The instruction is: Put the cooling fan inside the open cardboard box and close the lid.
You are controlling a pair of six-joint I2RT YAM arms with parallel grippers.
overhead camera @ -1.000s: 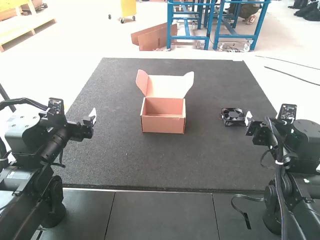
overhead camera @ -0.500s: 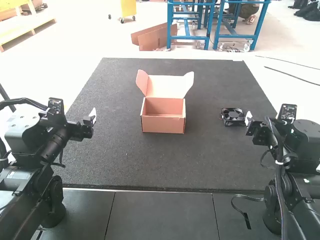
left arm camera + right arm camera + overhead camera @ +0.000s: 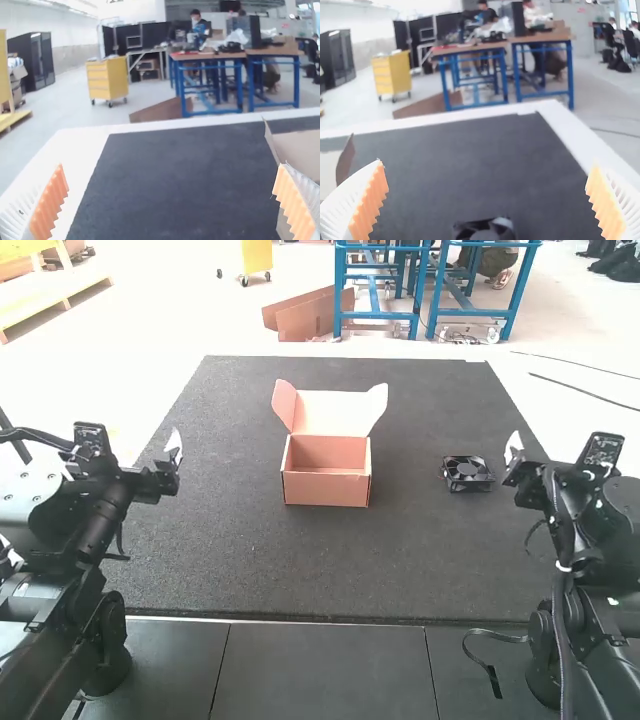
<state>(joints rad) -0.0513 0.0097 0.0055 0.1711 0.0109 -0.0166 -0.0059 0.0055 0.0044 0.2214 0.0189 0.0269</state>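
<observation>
1. Fan (image 3: 468, 474): lies flat on the mat (image 3: 240, 530), to the right of the open box (image 3: 327, 483) and apart from it.
2. Right gripper (image 3: 513, 462): raised well above the mat, jaws wide apart, empty. It should straddle the fan's frame squarely before closing.
3. Left gripper (image 3: 172, 457): jaws wide apart, empty, left of the box.

A workshop with blue workbenches (image 3: 210, 55), yellow cart (image 3: 106, 79) (wheeled).

Both black arms (image 3: 80, 515), apparently trailing cables (image 3: 556, 558), carry white ribbed fingers (image 3: 14, 222) with orange pads (image 3: 48, 204).
</observation>
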